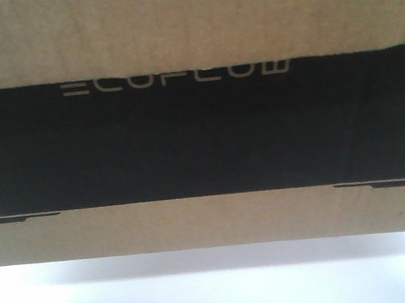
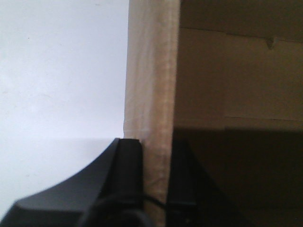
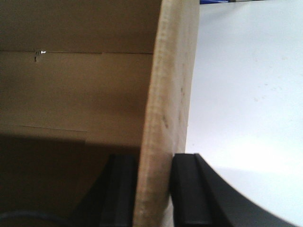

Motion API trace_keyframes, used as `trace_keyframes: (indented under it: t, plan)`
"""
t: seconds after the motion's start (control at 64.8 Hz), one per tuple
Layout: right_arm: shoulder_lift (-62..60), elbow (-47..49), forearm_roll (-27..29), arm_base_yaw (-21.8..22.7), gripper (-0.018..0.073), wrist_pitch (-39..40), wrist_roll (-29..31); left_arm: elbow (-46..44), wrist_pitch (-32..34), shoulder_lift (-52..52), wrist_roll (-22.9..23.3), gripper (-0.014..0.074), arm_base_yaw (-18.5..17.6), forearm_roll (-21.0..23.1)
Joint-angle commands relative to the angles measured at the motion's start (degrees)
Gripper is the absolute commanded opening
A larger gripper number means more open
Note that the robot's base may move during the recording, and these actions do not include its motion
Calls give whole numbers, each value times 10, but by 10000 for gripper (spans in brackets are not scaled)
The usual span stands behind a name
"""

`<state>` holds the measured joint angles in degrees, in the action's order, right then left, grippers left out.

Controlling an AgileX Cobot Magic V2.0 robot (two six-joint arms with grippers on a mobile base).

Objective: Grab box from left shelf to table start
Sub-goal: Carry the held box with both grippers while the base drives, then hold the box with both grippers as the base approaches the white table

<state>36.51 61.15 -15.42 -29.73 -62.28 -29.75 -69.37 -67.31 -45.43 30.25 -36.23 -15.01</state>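
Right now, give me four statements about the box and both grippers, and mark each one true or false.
1. The left gripper grips a wall of the box between its fingers. True.
2. The right gripper hangs open, clear of the box. False: its fingers close on a cardboard wall too.
3. The black panel is lettered ECOFLOW. True.
4. A silver shelf rail shows under the box. False: the white table lies below it.
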Motion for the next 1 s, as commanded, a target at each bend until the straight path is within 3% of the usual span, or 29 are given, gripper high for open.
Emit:
trace_keyframes:
  t: [0.0, 0.988]
  plan:
    - [1, 20, -29, 0, 56, 62, 5, -23, 91, 7, 12, -102, -1, 18]
    - [1, 20, -29, 0, 56, 62, 5, -23, 93, 7, 12, -102, -1, 18]
